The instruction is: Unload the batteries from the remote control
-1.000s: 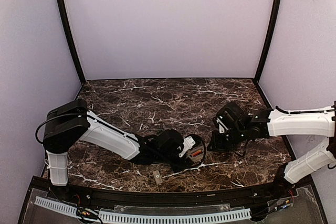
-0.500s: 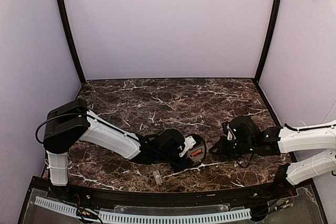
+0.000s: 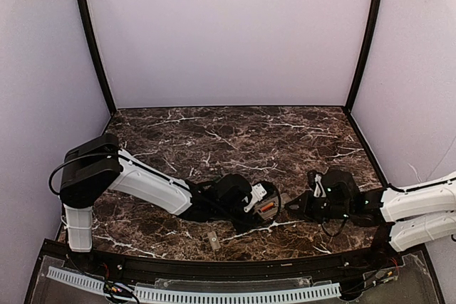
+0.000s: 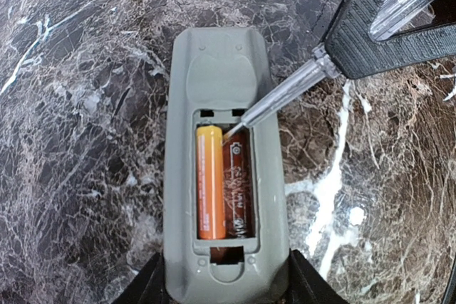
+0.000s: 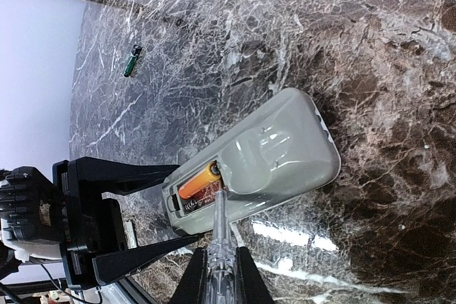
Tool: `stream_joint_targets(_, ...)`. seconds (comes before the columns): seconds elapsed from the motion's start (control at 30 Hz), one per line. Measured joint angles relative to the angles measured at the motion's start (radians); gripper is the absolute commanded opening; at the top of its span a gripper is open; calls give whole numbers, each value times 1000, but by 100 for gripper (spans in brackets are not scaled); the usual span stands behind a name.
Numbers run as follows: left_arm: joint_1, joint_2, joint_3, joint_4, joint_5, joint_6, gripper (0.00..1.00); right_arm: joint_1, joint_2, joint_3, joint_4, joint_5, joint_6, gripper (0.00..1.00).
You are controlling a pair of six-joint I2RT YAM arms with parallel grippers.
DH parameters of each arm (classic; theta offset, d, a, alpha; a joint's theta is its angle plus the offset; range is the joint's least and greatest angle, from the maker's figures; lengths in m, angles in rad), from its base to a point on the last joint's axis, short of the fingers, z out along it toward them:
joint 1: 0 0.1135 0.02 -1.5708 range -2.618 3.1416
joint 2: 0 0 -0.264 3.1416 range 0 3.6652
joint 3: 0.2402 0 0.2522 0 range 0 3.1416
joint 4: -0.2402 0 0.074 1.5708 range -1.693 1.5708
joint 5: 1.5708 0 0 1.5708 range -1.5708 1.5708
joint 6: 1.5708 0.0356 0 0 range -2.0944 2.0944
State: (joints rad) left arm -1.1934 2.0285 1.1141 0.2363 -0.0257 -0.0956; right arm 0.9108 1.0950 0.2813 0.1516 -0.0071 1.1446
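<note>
The remote control (image 4: 214, 69) lies grey back up with its battery bay open. In the bay lies one orange (image 4: 211, 183) battery beside an empty dark reddish-brown (image 4: 239, 190) slot. My left gripper (image 4: 224, 286) is shut on the remote's near end. My right gripper (image 5: 217, 275) is shut on a clear pointed tool (image 5: 219, 236). The tool's tip (image 4: 229, 130) is at the far end of the orange battery. In the top view the left gripper (image 3: 262, 203) and the right gripper (image 3: 293, 208) meet over the remote (image 3: 266, 208).
The small flat grey cover piece (image 3: 212, 239) lies near the front edge, in front of the left gripper. A tiny green object (image 5: 131, 62) lies farther off on the marble table (image 3: 235, 140).
My right arm has swung down and toward the near edge, bringing the tool's tip into the battery bay. The left arm and the remote have stayed still.
</note>
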Motion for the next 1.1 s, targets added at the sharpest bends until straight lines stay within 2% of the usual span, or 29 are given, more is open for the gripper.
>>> stream_joint_targets(0.23, 0, 10, 13, -2, 3, 2, 0, 0, -6, -92, 172, 3, -35, 0)
stream_joint_targets(1.1, 10, 31, 61, -43, 13, 39, 0, -1, -3, -30, 74, 8, -316, 0)
